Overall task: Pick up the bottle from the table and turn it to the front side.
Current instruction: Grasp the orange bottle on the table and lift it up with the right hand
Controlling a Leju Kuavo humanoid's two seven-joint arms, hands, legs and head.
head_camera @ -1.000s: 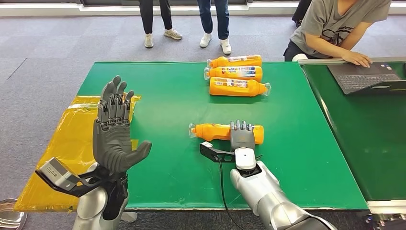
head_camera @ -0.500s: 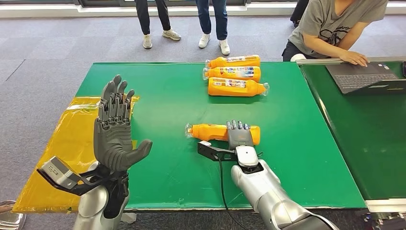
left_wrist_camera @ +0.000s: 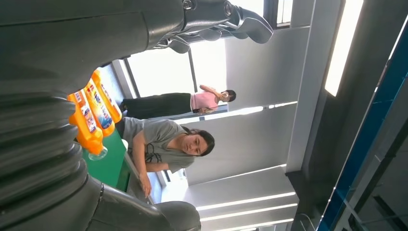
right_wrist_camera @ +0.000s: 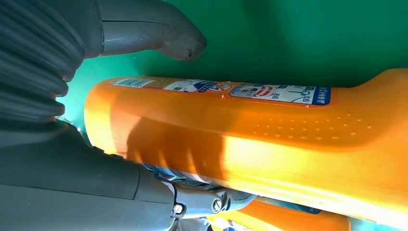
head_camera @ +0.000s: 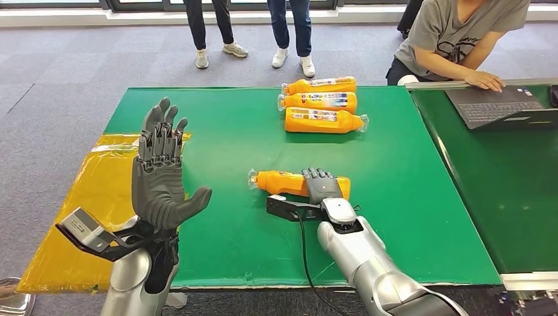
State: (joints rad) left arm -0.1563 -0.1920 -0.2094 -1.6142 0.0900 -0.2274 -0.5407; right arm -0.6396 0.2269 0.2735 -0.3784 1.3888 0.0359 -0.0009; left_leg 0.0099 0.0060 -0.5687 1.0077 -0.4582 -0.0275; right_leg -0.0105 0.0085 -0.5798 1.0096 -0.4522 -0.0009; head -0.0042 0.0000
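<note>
In the head view, an orange bottle (head_camera: 289,182) lies on its side on the green counter (head_camera: 408,197), a little toward the near edge from the middle, its clear cap pointing to the left edge. The right hand (head_camera: 321,187) lies over the bottle's base end with its fingers draped across the top of the body. The left hand (head_camera: 160,172) is raised above the counter's near left corner, upright with fingers spread, holding nothing. Three more orange bottles (head_camera: 321,104) lie side by side near the far edge. A yellow sheet (head_camera: 92,191) hangs past the left edge, a laptop (head_camera: 500,105) sits on a neighbouring green surface to the right, and a seated person (head_camera: 454,33) rests a hand beside it. In the left wrist view, the three bottles (left_wrist_camera: 94,113) appear beyond the grey ribbed cover. In the right wrist view, the bottle (right_wrist_camera: 250,134) sits between the thumb (right_wrist_camera: 154,33) and the darker fingers (right_wrist_camera: 192,197), which curl against its far side; the thumb tip stands just off the label edge.
</note>
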